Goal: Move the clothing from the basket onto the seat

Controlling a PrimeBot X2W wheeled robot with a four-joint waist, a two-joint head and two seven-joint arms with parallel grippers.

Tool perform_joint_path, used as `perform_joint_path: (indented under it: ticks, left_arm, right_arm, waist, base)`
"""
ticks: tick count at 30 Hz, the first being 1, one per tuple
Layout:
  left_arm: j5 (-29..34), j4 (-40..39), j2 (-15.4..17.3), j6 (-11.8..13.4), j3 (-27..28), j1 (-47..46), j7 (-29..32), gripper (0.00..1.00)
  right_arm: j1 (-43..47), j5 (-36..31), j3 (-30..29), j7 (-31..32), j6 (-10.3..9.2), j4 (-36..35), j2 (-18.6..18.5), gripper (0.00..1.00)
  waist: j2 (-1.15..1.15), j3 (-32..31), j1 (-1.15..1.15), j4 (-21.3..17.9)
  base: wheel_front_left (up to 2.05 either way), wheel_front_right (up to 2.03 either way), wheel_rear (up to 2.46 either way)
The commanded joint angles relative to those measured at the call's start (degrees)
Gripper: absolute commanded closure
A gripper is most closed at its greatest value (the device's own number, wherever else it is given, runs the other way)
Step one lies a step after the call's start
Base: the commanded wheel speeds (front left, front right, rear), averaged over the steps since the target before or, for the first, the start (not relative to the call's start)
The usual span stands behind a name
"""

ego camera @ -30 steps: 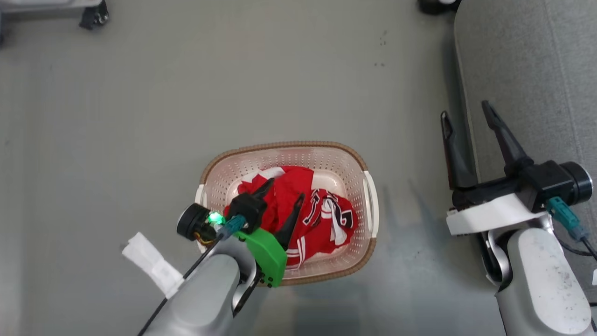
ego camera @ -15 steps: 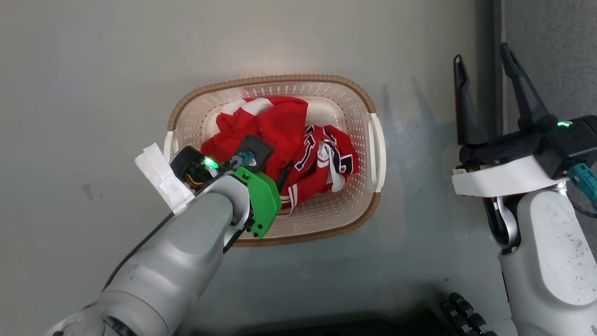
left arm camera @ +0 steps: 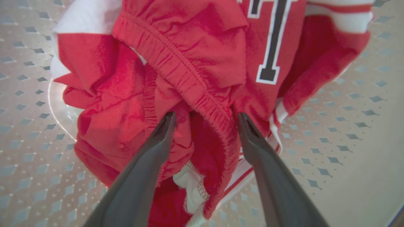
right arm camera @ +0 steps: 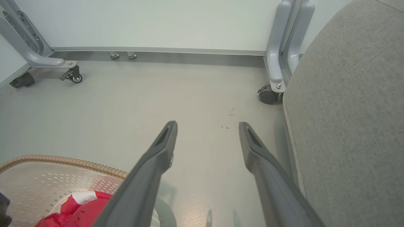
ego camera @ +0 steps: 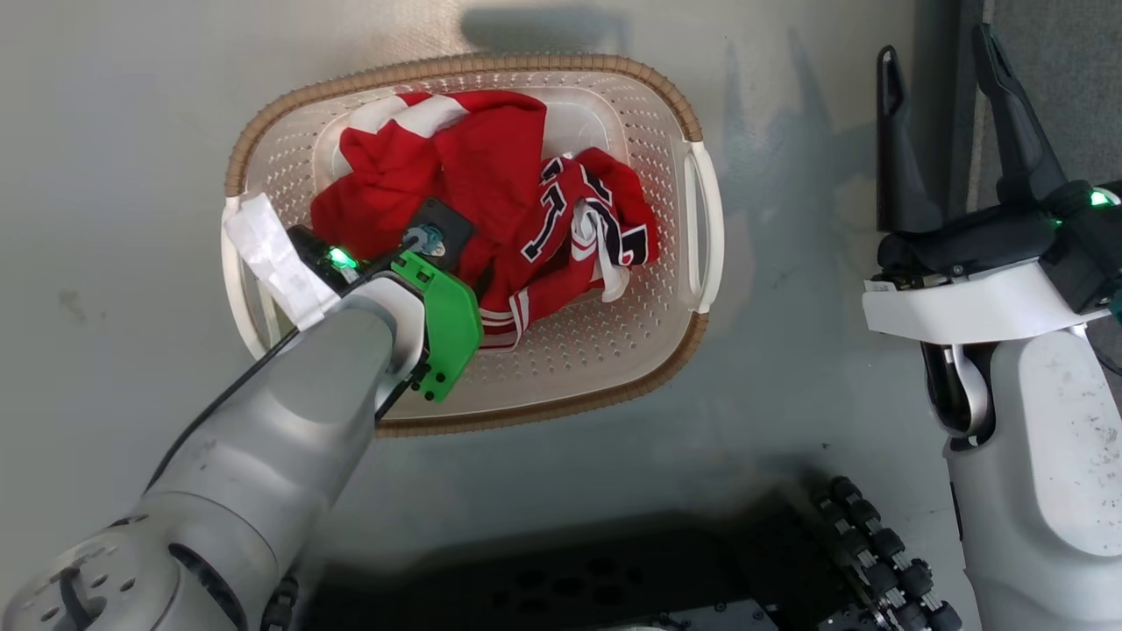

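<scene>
Clothing (ego camera: 473, 184) first: where is it lying?

— All of it is in the basket (ego camera: 561, 410), which stands on the grey floor (ego camera: 114, 131). It is two red pieces in one crumpled heap. A plain one with a white band (ego camera: 421, 114) lies toward the upper left of the head view. A jersey (ego camera: 583, 215) with black-and-white lettering and white stripes lies beside it, nearer the basket's right handle.

And the left claw?

— The left gripper (left arm camera: 205, 117) is down inside the basket, on top of the heap. Its two dark fingers (left arm camera: 151, 151) are spread wide and their tips press into the red cloth. A gathered elastic hem runs across the gap between them. The jaws are not pinching it.

The right one?

— The right gripper (ego camera: 936, 44) hangs above the floor, well apart from the basket and just beside the edge of the seat (right arm camera: 347, 110). It is spread wide too, with floor showing between the fingers.

What about the seat itself?

— It is a big grey upholstered cushion on the robot's right, with a strip of floor between it and the basket. Behind it, in the right wrist view, a grey frame leg on a castor (right arm camera: 268, 94) stands by the wall.
</scene>
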Motion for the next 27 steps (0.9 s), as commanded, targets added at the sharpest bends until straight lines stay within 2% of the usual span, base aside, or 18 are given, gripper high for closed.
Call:
perform_joint_path:
  ticks: [1,8,15,21,22,23,27]
  left_arm:
    - [-0.3,0.6,0.9,-0.2,-0.5,-1.5,-0.1,0.0]
    - [0.9,4.1,1.0,-0.2,-1.8,-4.2,-2.9,0.0]
    - [2.0,6.7,0.1,1.5,-2.5,-4.9,-4.9,0.0]
    - [1.4,7.4,-0.5,0.8,-2.6,-3.9,-5.6,0.0]
    - [1.3,7.4,-0.6,0.7,-2.6,-3.7,-6.0,0.71]
    - [1.3,7.5,-0.6,0.6,-2.7,-3.6,-6.4,1.0]
    - [1.6,7.7,-0.9,0.3,-2.9,-3.3,-7.7,1.0]
  right_arm:
    - [-0.7,0.7,0.1,-0.1,-0.08,-0.4,-0.1,0.0]
    - [-1.0,2.7,0.4,-0.1,-0.08,-0.9,-0.1,0.0]
    - [-0.8,3.4,1.1,-0.1,-0.08,-0.5,-0.1,0.0]
    - [-1.2,3.4,1.2,-0.1,-0.08,-0.3,-0.1,0.0]
    - [-1.2,3.3,1.3,-0.1,-0.08,-0.2,-0.1,0.0]
    - [-1.2,3.2,1.3,-0.1,-0.08,-0.2,-0.1,0.0]
    - [-1.1,3.0,1.3,-0.1,-0.08,-0.1,-0.1,0.0]
  waist:
    - [0.0,2.1,-0.01,-1.3]
    - [0.0,4.2,-0.01,-2.5]
    - [0.0,5.5,-0.01,-3.2]
    - [0.0,5.8,-0.01,-3.9]
    - [0.0,5.8,-0.01,-3.9]
    - [0.0,5.6,-0.01,-4.0]
    - [0.0,5.2,-0.01,-4.2]
  base:
    - [0.0,0.0,0.0]
    - [0.0,0.0,0.0]
    - [0.0,0.0,0.0]
    - [0.0,0.0,0.0]
    - [0.0,0.0,0.0]
    - [0.0,0.0,0.0]
    - [0.0,0.0,0.0]
